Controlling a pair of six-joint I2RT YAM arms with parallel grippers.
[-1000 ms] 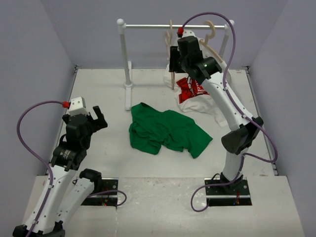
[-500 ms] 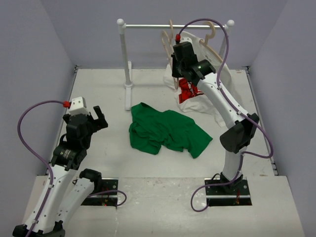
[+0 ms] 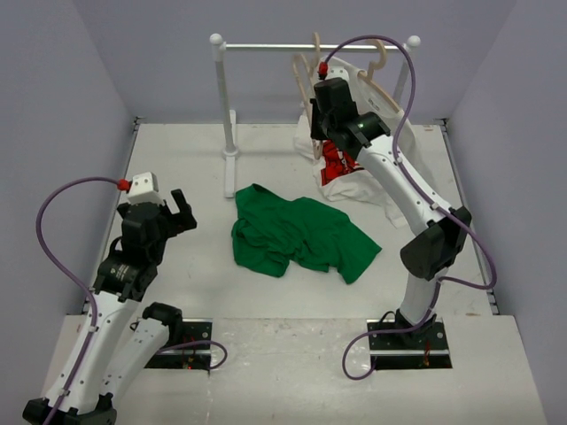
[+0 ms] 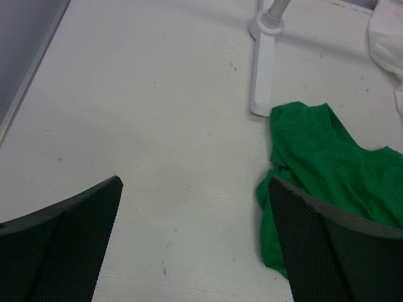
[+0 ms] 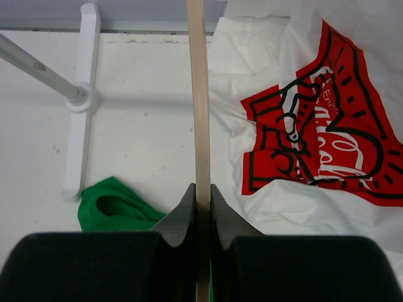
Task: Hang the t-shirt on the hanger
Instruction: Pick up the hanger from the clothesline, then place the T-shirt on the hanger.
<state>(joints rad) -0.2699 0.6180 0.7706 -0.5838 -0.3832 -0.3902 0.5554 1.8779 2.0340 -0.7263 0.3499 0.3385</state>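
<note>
The green t-shirt (image 3: 301,237) lies crumpled on the table in the middle; it also shows in the left wrist view (image 4: 334,170) and in the right wrist view (image 5: 110,204). The bare pale wooden hanger (image 3: 300,75) hangs near the rail at the back. My right gripper (image 3: 314,119) is shut on the hanger's thin arm (image 5: 200,94), with both jaws pressed against the wood (image 5: 201,192). My left gripper (image 3: 168,208) is open and empty above the bare table, left of the t-shirt (image 4: 195,182).
A white clothes rack stands at the back, with a rail (image 3: 266,46), a post (image 3: 223,97) and a foot (image 4: 263,82). A white t-shirt with a red graphic (image 3: 354,173) hangs from a second hanger (image 3: 376,66) and drapes onto the table (image 5: 302,145).
My right gripper, shut on the hanger, has shifted slightly right along the rail, and the hook has moved with it. The left arm has barely shifted. The green t-shirt has not moved.
</note>
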